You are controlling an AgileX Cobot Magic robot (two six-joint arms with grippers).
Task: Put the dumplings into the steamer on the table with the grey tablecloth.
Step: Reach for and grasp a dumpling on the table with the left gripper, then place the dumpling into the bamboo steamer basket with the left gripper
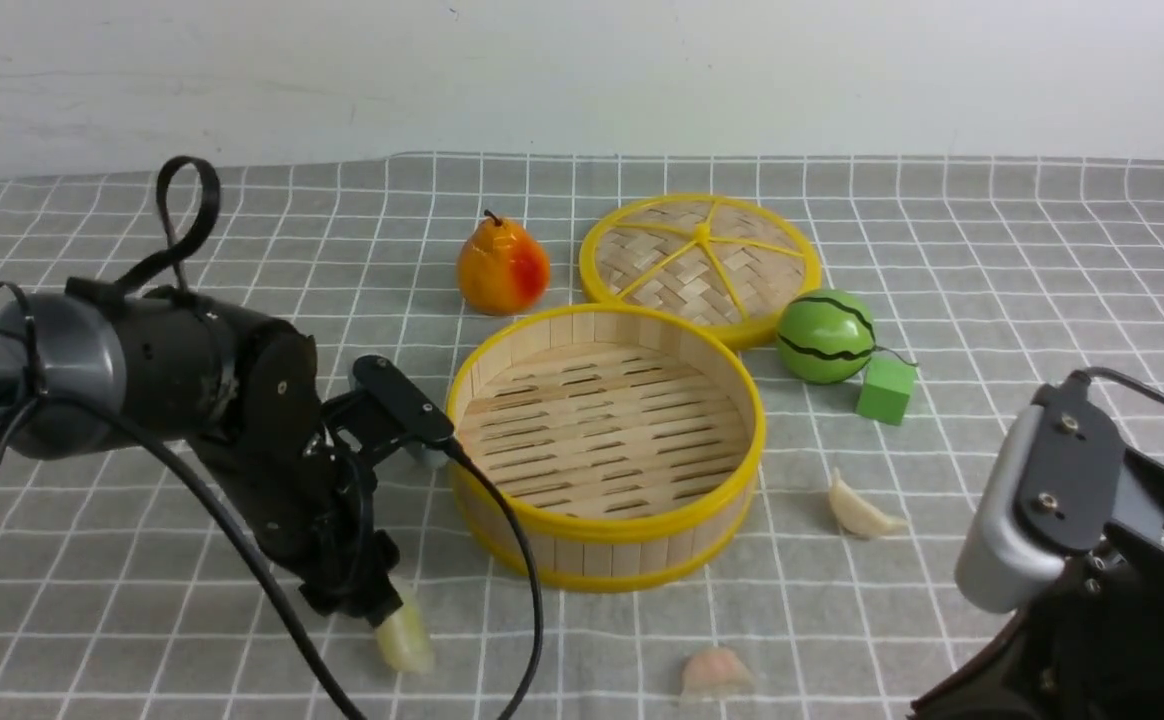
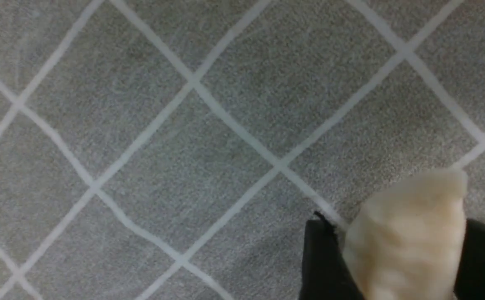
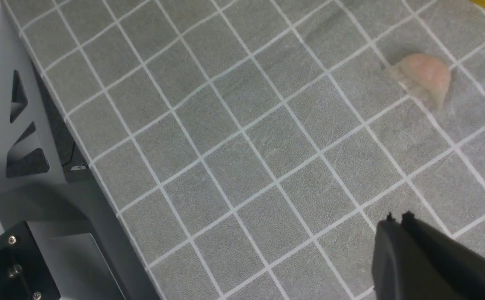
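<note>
The grey-clothed tabletop (image 1: 1042,250) carries the steamer (image 1: 602,430), empty, at centre. My left jaws are closing around the yellow-green dumpling (image 1: 404,640) low by the cloth, near the steamer's left wall; my right jaws are pressed together, holding nothing. I'd lift straight, clear the rim, then release low over the slats.

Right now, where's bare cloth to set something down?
Open cloth right of the lid and melon, beyond the right arm; also left of the pear, beyond the left arm. Crowded: pear, lid, melon and cube bunch behind the steamer; dumplings dot the front.
</note>
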